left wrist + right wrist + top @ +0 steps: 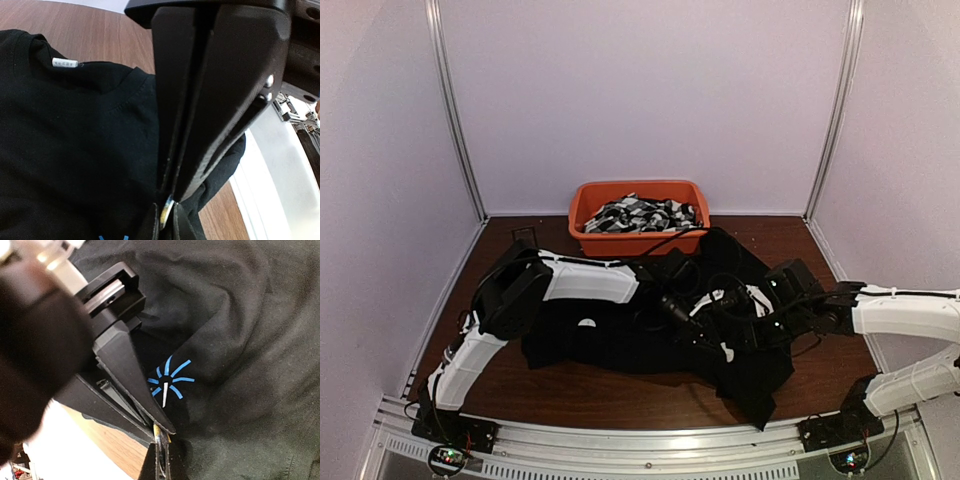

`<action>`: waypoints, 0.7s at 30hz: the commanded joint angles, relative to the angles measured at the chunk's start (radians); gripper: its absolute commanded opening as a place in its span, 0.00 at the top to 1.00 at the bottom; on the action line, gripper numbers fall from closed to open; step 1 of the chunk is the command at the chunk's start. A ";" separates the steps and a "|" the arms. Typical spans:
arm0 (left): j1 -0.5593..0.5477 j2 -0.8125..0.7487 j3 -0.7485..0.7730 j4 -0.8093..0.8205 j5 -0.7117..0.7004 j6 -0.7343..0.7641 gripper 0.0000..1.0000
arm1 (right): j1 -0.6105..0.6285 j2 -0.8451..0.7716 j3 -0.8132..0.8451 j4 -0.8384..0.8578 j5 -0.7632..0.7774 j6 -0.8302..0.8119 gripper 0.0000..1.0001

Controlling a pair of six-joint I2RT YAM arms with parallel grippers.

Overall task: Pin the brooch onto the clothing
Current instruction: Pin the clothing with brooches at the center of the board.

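Black shirt point(620, 340) lies spread on the wood table point(570, 395), centre to right, rumpled, w/ one corner hanging toward the near edge. Its collar point(120, 95) carries a small white tag point(65, 63). The light-blue starburst mark point(170, 377) sits on the front, just beside where the two arms meet.

L arm reaches in from the left and R arm from the right. Their tips come together over the middle of the shirt, nose to nose.

L gripper point(164, 229): jaws narrow, nearly together, w/ a small gold-silver bit pinched at the tips. That bit is the brooch point(166, 211). Only a sliver of it shows, so no detail on its shape.

R gripper point(160, 465): jaws pressed fully together. Its tips are right at the brooch from the opposite side, touching or all but. Can't tell if it actually grips any of it.

The brooch is low against the shirt fabric, at a fold just near of the starburst. Can't tell if any pin is through the cloth. A thin white streak point(164, 397) lies on the near side of the starburst, but what it is isn't clear.

Orange bin point(640, 243) stands at the far centre of the table, just beyond the shirt's far edge. It is full of b/w patterned fabrics point(645, 213).
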 commanded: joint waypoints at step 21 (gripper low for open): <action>-0.095 -0.020 0.113 -0.282 -0.310 0.159 1.00 | 0.006 0.013 0.062 0.064 0.140 0.068 1.00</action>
